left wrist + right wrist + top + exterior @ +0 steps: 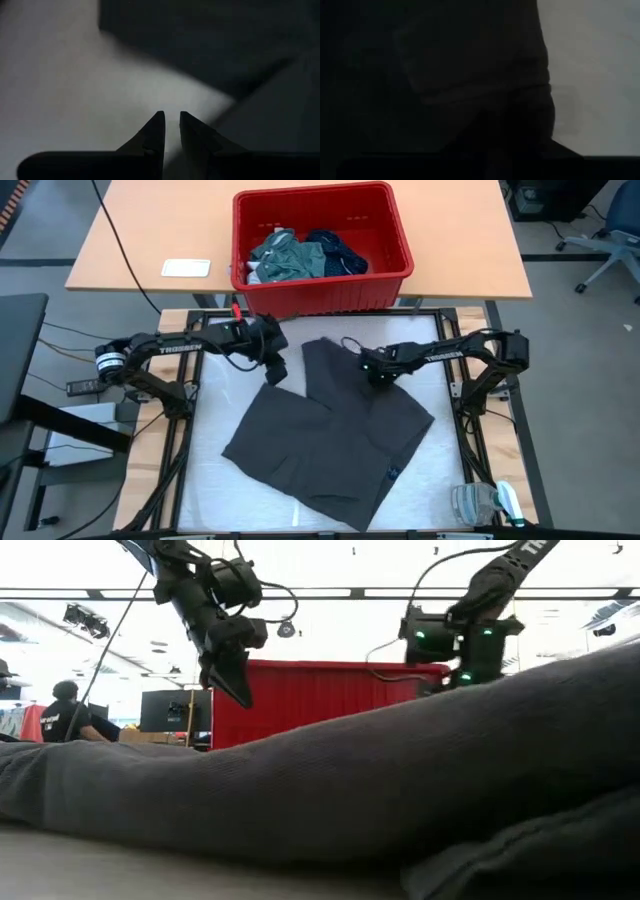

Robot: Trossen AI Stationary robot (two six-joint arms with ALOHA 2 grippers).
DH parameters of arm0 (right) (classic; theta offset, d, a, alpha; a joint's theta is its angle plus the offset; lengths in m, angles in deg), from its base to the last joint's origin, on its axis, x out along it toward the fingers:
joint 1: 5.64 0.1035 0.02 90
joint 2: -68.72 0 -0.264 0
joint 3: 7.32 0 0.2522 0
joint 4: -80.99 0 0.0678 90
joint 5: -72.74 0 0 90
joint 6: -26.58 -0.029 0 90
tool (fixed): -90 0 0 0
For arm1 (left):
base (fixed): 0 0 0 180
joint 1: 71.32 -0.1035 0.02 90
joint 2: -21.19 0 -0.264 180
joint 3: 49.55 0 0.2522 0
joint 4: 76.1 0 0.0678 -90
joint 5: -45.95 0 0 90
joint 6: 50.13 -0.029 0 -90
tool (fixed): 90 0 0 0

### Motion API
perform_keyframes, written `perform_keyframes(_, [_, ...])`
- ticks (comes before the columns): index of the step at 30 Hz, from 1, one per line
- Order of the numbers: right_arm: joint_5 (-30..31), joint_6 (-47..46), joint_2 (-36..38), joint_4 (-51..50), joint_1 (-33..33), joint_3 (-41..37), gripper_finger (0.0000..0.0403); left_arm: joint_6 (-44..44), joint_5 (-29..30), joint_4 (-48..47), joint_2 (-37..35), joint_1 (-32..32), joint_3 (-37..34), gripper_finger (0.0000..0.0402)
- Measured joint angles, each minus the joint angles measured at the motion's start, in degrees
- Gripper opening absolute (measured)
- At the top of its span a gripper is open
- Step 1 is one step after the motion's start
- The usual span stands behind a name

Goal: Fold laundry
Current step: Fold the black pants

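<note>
One charcoal grey garment (330, 435) lies spread on the white padded table (215, 415), soft, matte, with two leg-like panels and straight hems; in the red plastic basket (322, 248), ribbed and rectangular, sit two more crumpled pieces, a teal-green shirt (285, 258) and a navy one (338, 248). Two dark arms work; the left gripper (277, 372) hangs above the grey garment's upper left corner, fingers nearly together with a thin gap, holding nothing; the right gripper (376, 372) is down on the garment's upper part, its grip impossible to tell.
</note>
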Motion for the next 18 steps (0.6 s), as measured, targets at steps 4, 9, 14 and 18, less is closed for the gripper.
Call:
perform_keyframes(4, [9.3,-8.7,1.3,-11.9,1.3,-1.9,0.0054,3.0,0.0,-3.1,2.2,2.3,0.0,0.0061])
perform_keyframes(9, [12.9,-9.3,6.0,-9.5,4.8,1.3,0.0041,5.9,0.0,-4.9,5.9,6.6,0.0,0.0061])
perform_keyframes(14, [15.1,-4.8,8.8,1.3,6.7,3.9,0.0038,10.4,-1.4,-6.5,9.8,11.0,0.0,0.0061])
perform_keyframes(18, [14.9,-3.7,7.5,1.4,6.5,3.8,0.0036,14.6,-4.2,-11.0,12.6,14.8,0.0,0.0061])
